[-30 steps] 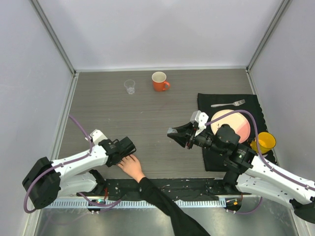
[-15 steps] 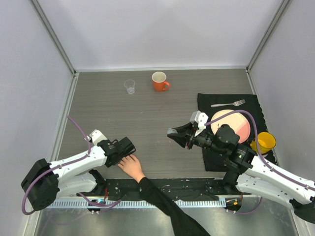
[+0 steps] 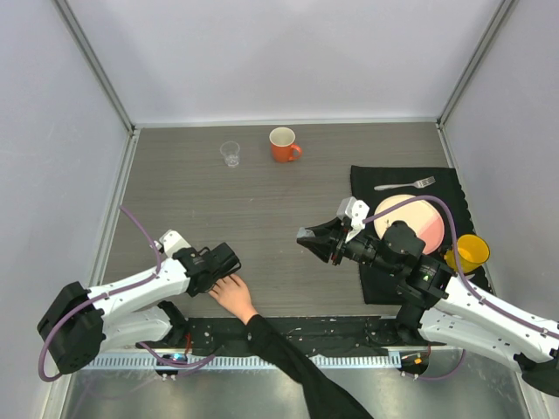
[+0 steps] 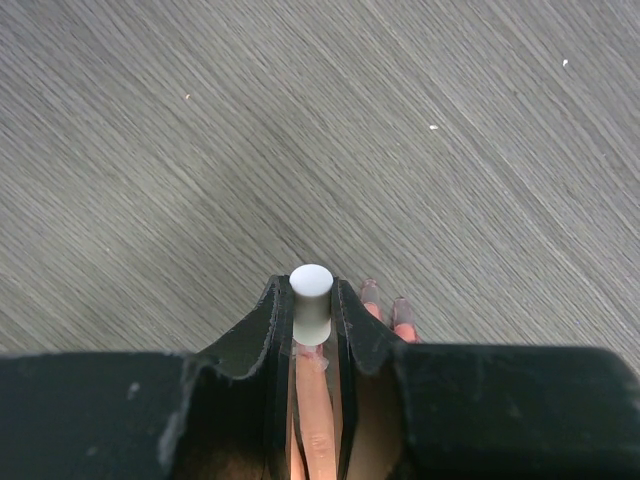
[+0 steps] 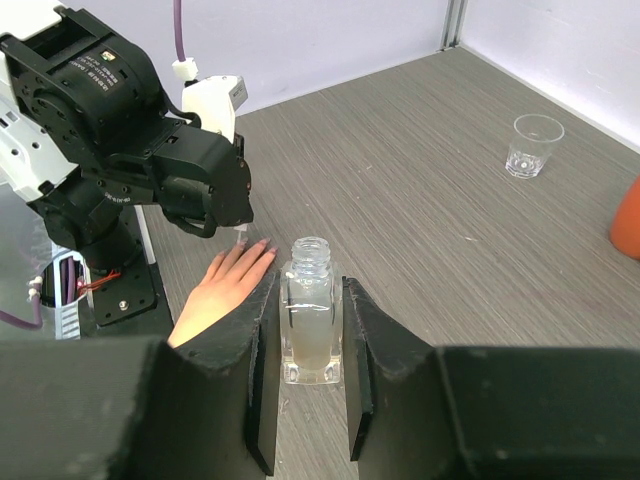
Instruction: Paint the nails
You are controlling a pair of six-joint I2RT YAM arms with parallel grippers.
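Observation:
A bare hand [image 3: 232, 296] with a black sleeve lies flat at the table's near edge, fingers pointing away. My left gripper [image 3: 224, 263] hovers over its fingertips, shut on a white-capped brush [image 4: 311, 299]. In the left wrist view the brush sits over one finger [image 4: 316, 415], and two glossy nails [image 4: 404, 309] show to the right. My right gripper [image 3: 307, 237] is shut on an open clear bottle [image 5: 309, 312], held upright well above the table to the right of the hand [image 5: 218, 292].
A clear plastic cup [image 3: 230, 154] and an orange mug [image 3: 283, 144] stand at the back. On the right, a black mat [image 3: 371, 284] holds a pink plate [image 3: 426, 224] and a fork [image 3: 404, 184]. A yellow cup [image 3: 470, 253] stands at its right edge.
The left arm has shifted very slightly near the hand. The right arm and the bottle have not moved.

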